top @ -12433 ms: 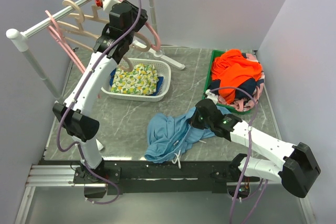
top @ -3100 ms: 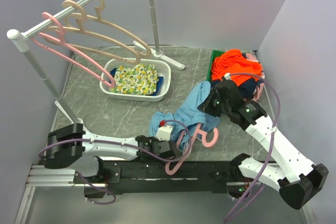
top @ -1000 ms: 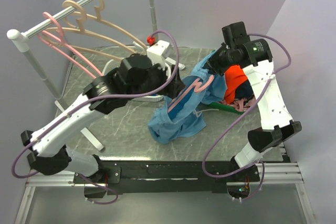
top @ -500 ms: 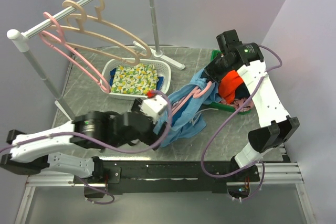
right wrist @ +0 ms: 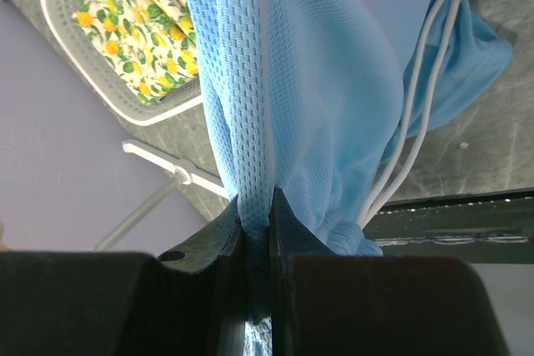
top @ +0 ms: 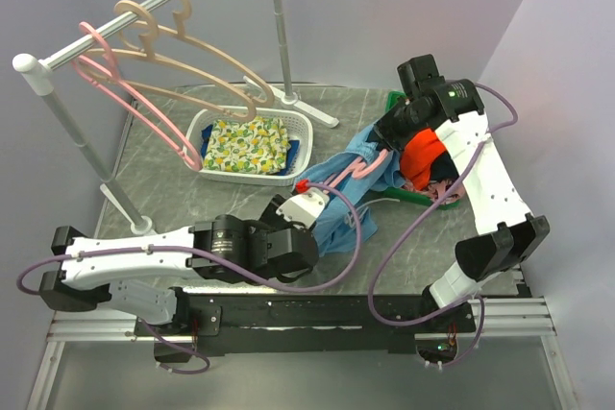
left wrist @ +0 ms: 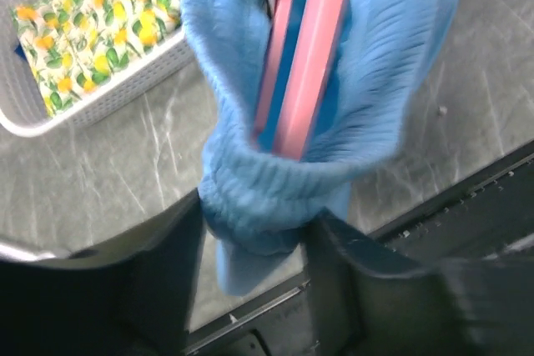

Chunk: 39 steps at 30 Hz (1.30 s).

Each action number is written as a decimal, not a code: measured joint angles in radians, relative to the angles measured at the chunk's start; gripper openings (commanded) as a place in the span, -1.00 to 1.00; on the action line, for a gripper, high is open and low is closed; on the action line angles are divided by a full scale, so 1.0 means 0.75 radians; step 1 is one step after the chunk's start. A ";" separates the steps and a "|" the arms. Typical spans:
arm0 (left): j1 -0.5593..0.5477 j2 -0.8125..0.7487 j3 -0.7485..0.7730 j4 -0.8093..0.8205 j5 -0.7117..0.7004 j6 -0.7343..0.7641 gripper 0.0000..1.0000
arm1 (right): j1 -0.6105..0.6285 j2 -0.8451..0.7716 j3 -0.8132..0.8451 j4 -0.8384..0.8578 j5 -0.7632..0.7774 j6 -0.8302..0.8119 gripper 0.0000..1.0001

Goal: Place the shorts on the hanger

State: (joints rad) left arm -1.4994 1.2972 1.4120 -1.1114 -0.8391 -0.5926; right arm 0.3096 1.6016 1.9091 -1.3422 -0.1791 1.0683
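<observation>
The light blue shorts (top: 338,223) hang stretched between both grippers above the table's middle right. The salmon-pink hanger (top: 354,170) lies slanted inside them. My right gripper (top: 382,136) is raised and shut on a fold of the shorts (right wrist: 334,81); its jaws (right wrist: 254,231) pinch mesh, and the white drawstring (right wrist: 417,122) dangles beside. My left gripper (top: 325,206) is also raised. In the left wrist view it (left wrist: 254,264) is closing around the bunched waistband (left wrist: 250,198), and the hanger's bars (left wrist: 313,47) run down into that bunch. The hanger's hook is hidden.
A white basket (top: 288,175) with lemon-print cloth (top: 245,141) stands at the back left. Orange clothes (top: 423,156) lie in a green tray (top: 408,197) under the right arm. The rack rail (top: 125,31) carries beige hangers (top: 192,45) and a pink one (top: 135,108).
My left arm has dropped from high over the table to a lower height nearer the front edge, bringing the hanger from the rack to the shorts. My right gripper has risen, still holding the shorts.
</observation>
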 measured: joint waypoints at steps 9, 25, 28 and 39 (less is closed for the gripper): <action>-0.001 -0.044 -0.082 0.322 -0.010 0.259 -0.26 | 0.013 -0.113 -0.134 0.086 -0.009 0.046 -1.00; 0.058 -0.158 -0.201 0.593 0.122 0.374 -0.98 | 0.077 -0.202 -0.158 0.221 -0.055 -0.002 0.65; 0.062 -0.230 -0.204 0.608 0.149 0.351 -0.98 | 0.081 -0.292 -0.187 0.334 -0.047 -0.052 0.78; 0.076 -0.290 -0.156 0.536 0.200 0.232 -0.98 | 0.081 -0.424 -0.196 0.593 0.122 -0.345 0.98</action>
State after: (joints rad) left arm -1.4422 1.0798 1.2949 -0.7097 -0.6891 -0.4187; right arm 0.3706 1.2835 1.7622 -0.8978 -0.0879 0.8093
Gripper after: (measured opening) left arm 0.138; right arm 0.996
